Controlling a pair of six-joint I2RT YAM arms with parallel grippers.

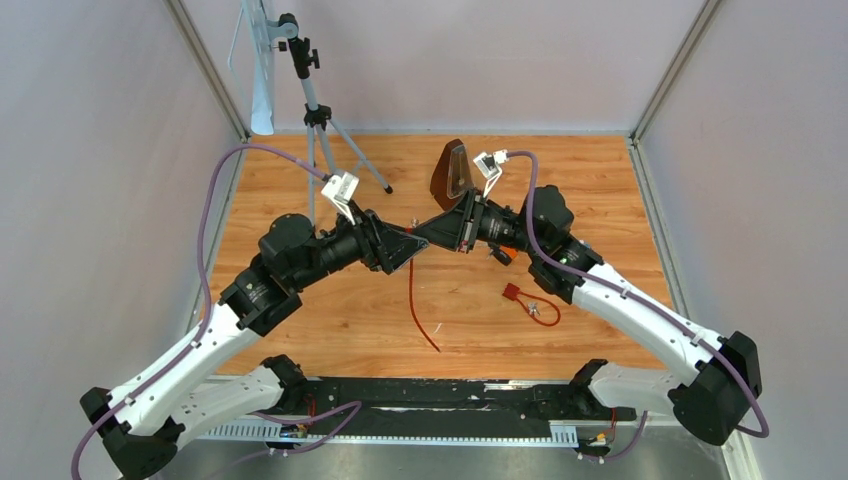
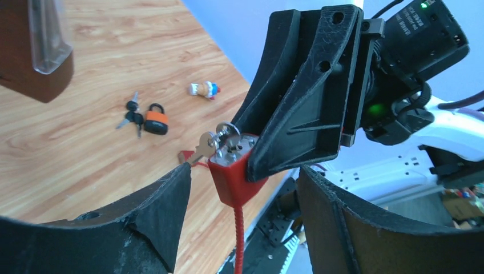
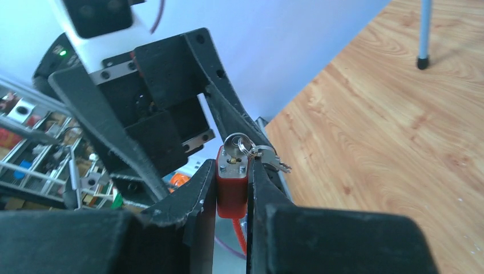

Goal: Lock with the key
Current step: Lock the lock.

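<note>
A red padlock (image 3: 231, 188) with a long red cable (image 1: 415, 295) is held in mid-air over the middle of the table. My right gripper (image 3: 232, 171) is shut on the lock body, one finger on each side. A silver key (image 3: 235, 145) sits in the keyhole on the lock's top face, with a ring and a second key (image 3: 275, 164) hanging from it. My left gripper (image 2: 242, 182) is open. Its fingers (image 2: 165, 211) stand either side of the lock (image 2: 231, 174) without touching it or the key (image 2: 208, 141). In the top view both grippers (image 1: 418, 240) meet tip to tip.
An orange padlock (image 2: 155, 121) with keys and a small toy figure (image 2: 204, 88) lie on the wooden table. A second red lock with a cable loop (image 1: 528, 302) lies right of centre. A brown object (image 1: 452, 170) stands at the back and a tripod (image 1: 318, 120) at the back left.
</note>
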